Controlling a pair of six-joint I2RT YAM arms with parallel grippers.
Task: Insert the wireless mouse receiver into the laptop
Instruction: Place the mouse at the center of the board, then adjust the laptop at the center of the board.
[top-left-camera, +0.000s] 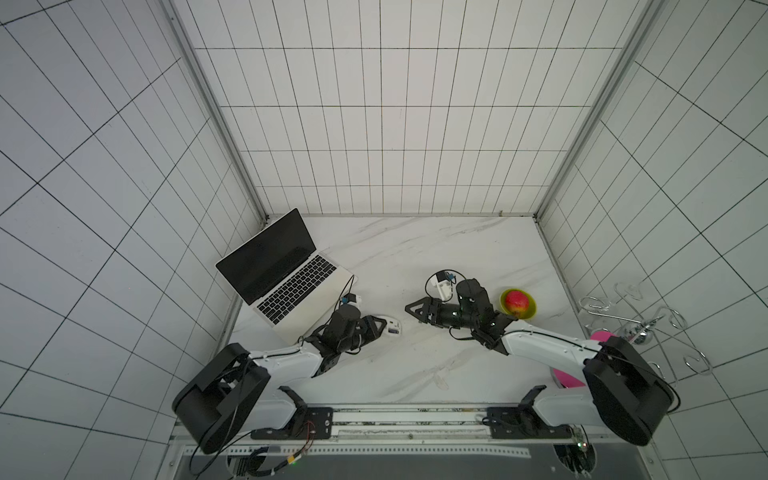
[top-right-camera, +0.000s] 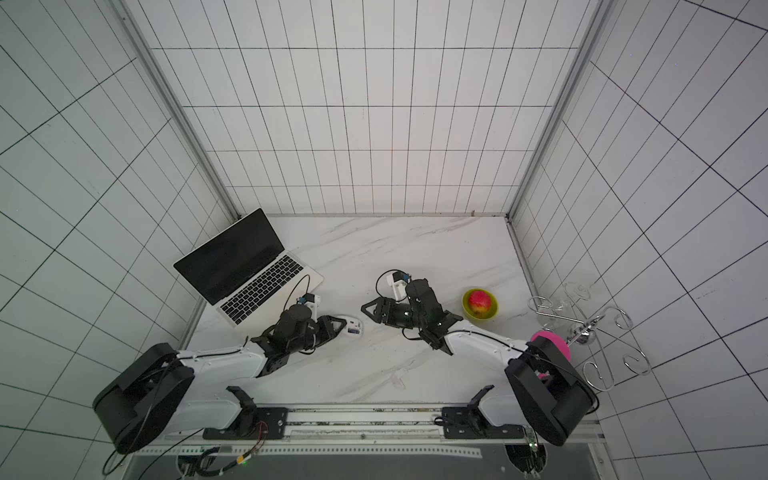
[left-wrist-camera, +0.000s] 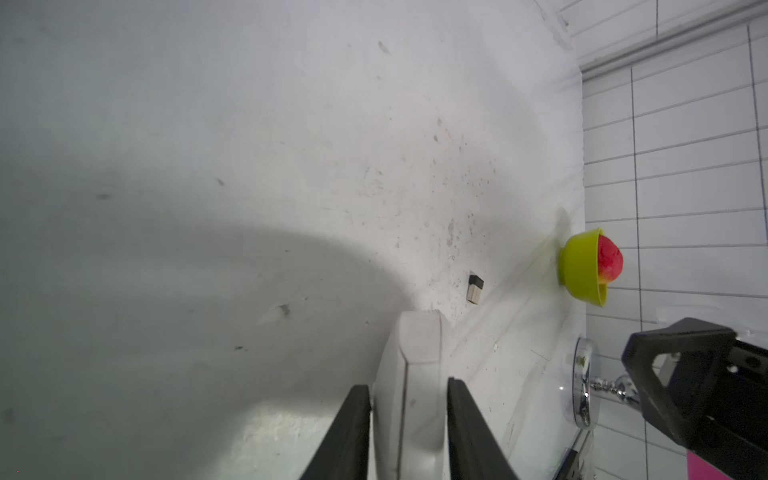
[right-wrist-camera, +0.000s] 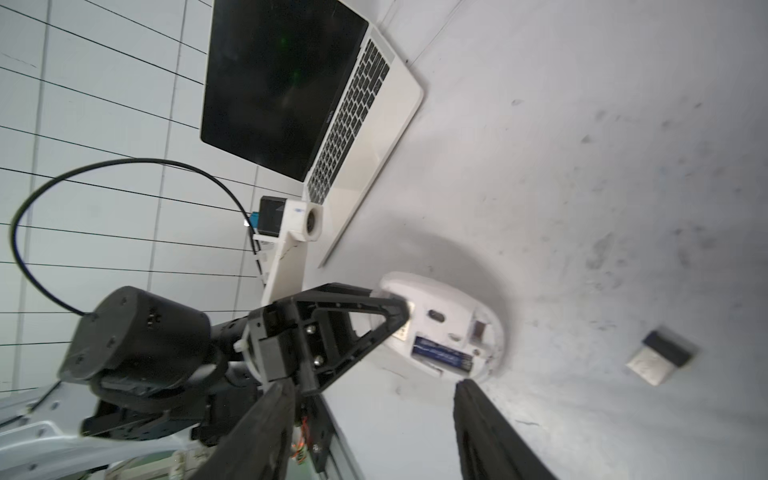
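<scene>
The receiver lies flat on the bare table just past the end of the upturned mouse, which in a top view sits below centre. The laptop stands open at centre left.

Your right gripper is spread and empty. Your left gripper has a finger on each side of the mouse; I cannot tell whether it is clamping.

Expect the receiver to be featherlight, rigid and low, so it will likely skate on the smooth table. Pinch the black cap across its sides and leave the metal plug free.
</scene>
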